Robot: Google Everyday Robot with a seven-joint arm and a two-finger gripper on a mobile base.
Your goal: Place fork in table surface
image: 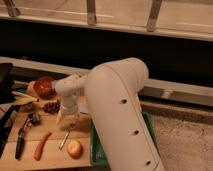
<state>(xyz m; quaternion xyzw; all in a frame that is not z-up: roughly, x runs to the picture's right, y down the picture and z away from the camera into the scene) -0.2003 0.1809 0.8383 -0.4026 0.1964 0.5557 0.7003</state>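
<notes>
End effector: spread wide, gripping nothing | fork: flat on table surface, just beneath it

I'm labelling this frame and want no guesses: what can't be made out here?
Camera view:
- Tray: mostly hidden behind the arm.
- Fork: tines too small to see; its upper end lies under the gripper, jaws open, contact unclear.
- Dark object: cut off by the left edge.
</notes>
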